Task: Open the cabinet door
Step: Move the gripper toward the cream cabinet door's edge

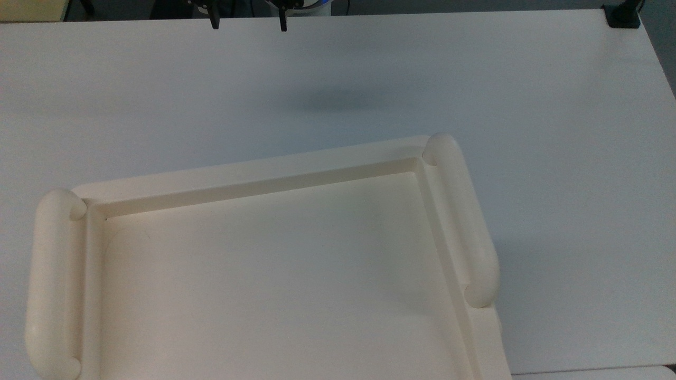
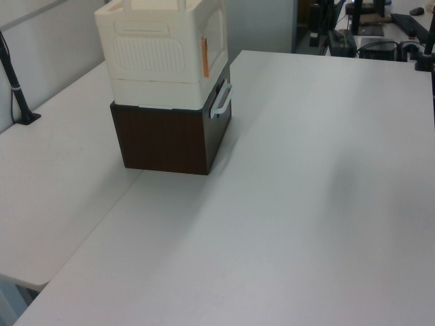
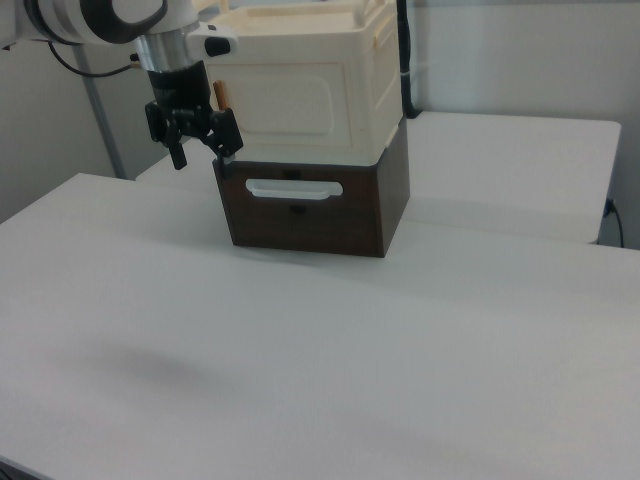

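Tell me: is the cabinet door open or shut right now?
Shut. In the right view the cabinet door sits flush in the cream cabinet's front with no gap, and the open gripper hangs off its left edge, apart from it.

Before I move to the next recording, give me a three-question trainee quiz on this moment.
1. True or false: the cabinet door is closed.
2. In the right view, the gripper is: A) open, holding nothing B) shut on the white handle C) resting on the table.
3. What does the cream cabinet stand on?

Key: 1 true. 2 A. 3 The dark brown drawer box.
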Tool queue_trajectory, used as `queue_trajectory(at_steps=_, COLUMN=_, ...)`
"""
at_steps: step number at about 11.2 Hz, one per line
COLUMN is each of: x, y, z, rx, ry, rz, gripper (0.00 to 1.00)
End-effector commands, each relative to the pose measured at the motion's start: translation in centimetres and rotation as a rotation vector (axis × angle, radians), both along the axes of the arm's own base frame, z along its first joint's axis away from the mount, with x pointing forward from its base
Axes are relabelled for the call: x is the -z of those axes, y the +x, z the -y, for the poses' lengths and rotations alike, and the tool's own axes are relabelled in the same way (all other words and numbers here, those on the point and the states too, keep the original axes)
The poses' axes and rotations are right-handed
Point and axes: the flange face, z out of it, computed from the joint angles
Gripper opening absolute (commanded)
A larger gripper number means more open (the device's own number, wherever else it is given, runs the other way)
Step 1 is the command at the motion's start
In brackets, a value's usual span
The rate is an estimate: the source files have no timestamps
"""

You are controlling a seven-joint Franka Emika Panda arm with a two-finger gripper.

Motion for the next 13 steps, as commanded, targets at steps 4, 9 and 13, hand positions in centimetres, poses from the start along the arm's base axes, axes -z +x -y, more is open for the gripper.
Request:
queue_trajectory(at_steps=4, x=-0.4, y=-2.2, z=3.8, rx=-0.001, ry=0.011, rz=-0.068, gripper=1.0)
queue_trajectory(at_steps=9, x=-0.1, y=-1.5, z=3.8, rx=-0.01, ry=0.012, rz=-0.048, gripper=1.0)
queue_trajectory(at_steps=13, x=0.0, y=0.6, z=3.0, rx=-0.022, ry=0.058, rz=0.063, gripper=1.0)
